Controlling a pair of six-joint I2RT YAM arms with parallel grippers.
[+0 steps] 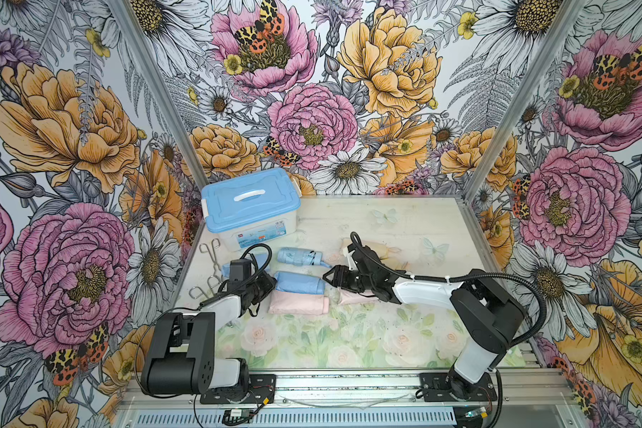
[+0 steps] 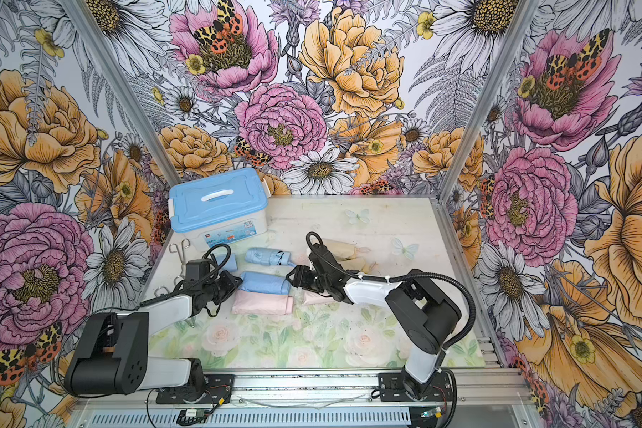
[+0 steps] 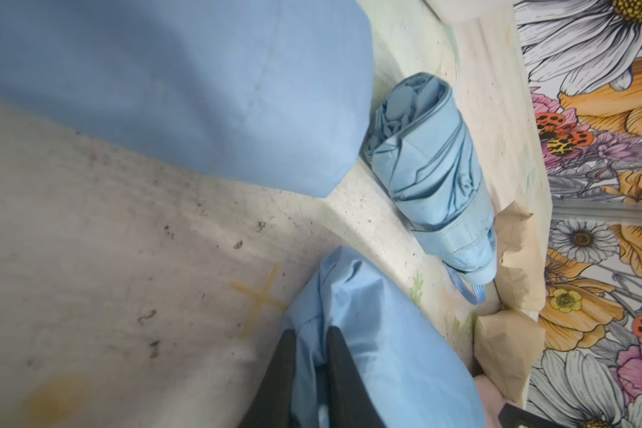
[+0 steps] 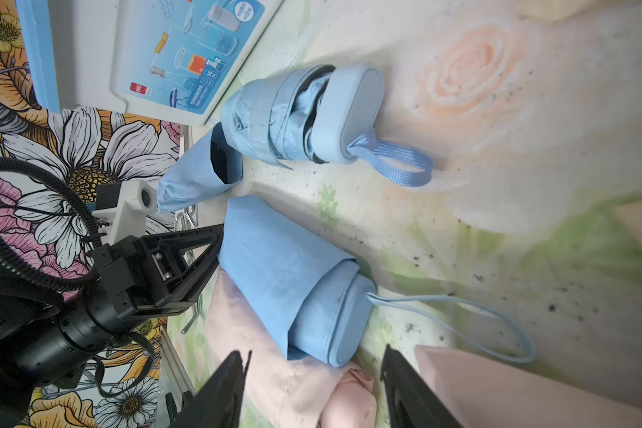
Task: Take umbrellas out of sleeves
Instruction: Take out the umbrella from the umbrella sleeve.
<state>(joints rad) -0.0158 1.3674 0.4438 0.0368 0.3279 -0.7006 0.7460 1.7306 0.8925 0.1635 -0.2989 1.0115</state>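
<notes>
Pinching seemingly the limp blue sleeve [image 3: 386,352], left pincer [image 3: 310,333] anchors; spread right pincer [image 4: 315,350] should take the stiff handle [image 4: 345,318].

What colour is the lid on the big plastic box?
The lid is light blue, with a white handle. It shows best in a top view.

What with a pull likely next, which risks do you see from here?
1. The left gripper pinches only a thin fold of the blue sleeve, which may slip free.
2. The open right gripper hangs over the pink sleeve beside the blue handle and might close on pink fabric instead.
</notes>
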